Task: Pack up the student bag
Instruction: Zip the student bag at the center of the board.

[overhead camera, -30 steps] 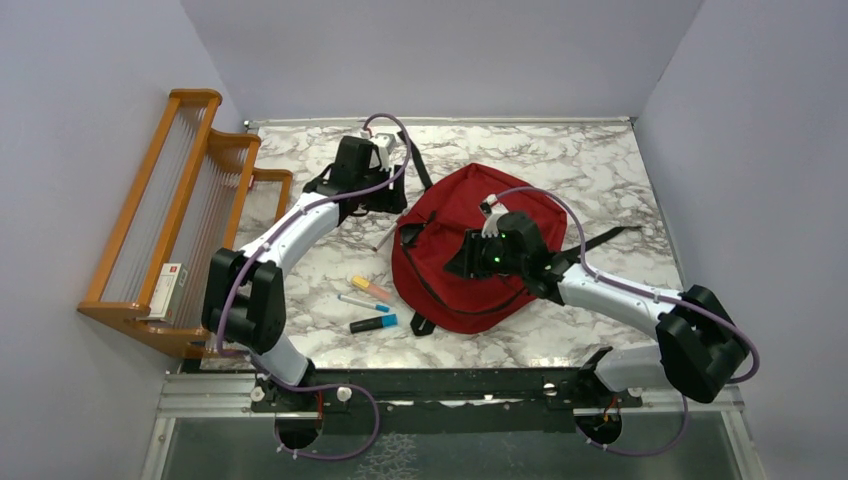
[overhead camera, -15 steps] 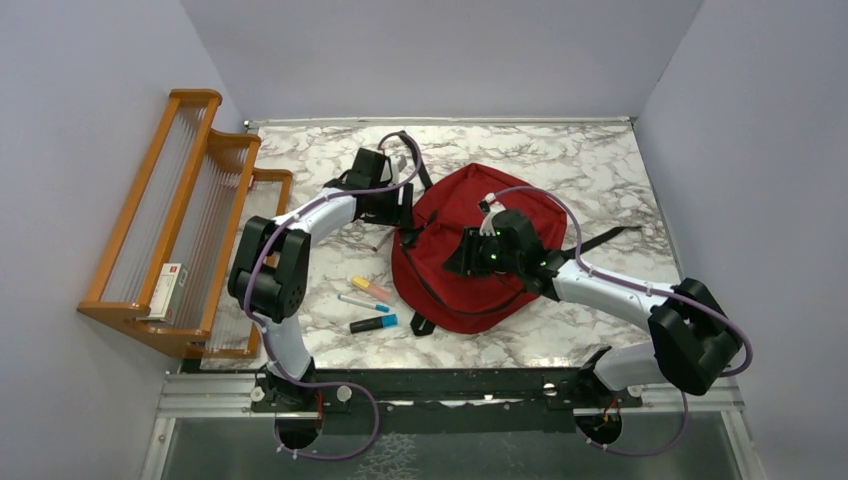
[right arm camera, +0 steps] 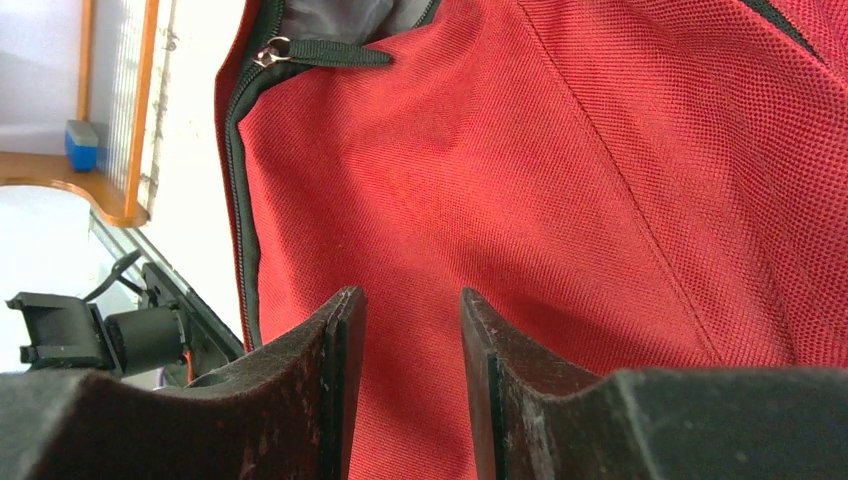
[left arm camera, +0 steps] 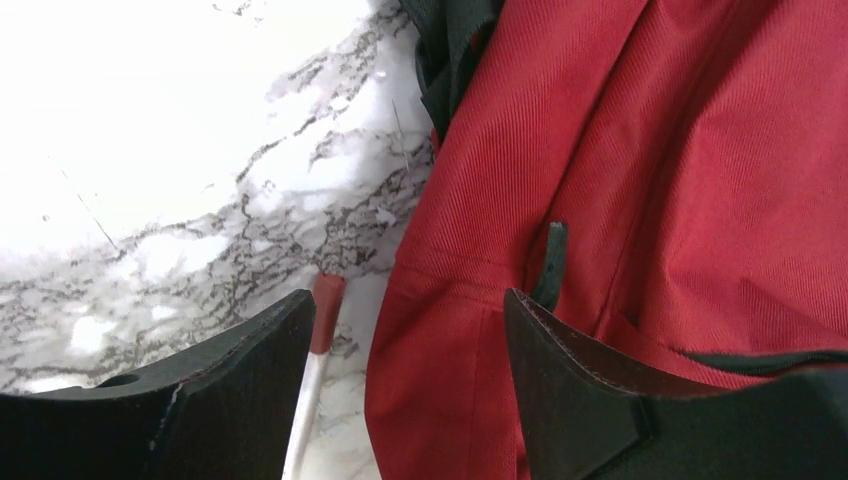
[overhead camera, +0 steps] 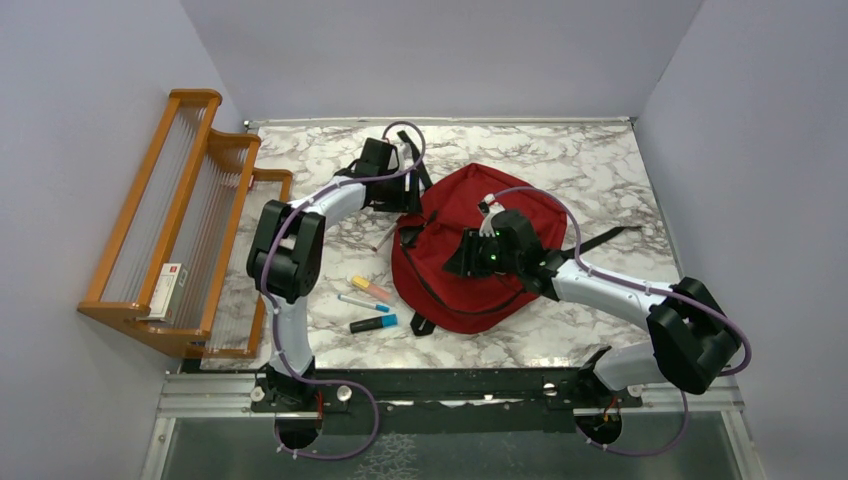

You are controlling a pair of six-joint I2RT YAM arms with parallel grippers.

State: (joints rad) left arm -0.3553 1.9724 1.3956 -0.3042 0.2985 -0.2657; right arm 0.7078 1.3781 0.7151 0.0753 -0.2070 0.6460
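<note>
A: Where is the student bag (overhead camera: 450, 300)?

B: Flat on the marble table (overhead camera: 600, 170), about in the middle, red side up, with a black strap trailing off toward 3 o'clock.

A: And the left gripper (left arm camera: 405, 310)?

B: At the bag's 11 o'clock edge, fingers spread wide. One finger is over the table and the other over the red fabric, so the bag's edge lies between them. A white pen with a red cap (left arm camera: 318, 340) lies on the table just beside the outer finger.

A: The right gripper (right arm camera: 408, 300)?

B: Over the middle of the bag, fingers parted by a narrow gap, and the red fabric shows through it. A zipper pull (right arm camera: 275, 50) sits near the open grey-lined mouth.

A: Anything else?

B: At the bag's 8 o'clock lie an orange highlighter (overhead camera: 370, 289), a thin pen (overhead camera: 362, 302) and a blue highlighter (overhead camera: 372, 323). A wooden rack (overhead camera: 190, 150) stands at the table's 9 o'clock and holds a small box (overhead camera: 168, 290).
</note>
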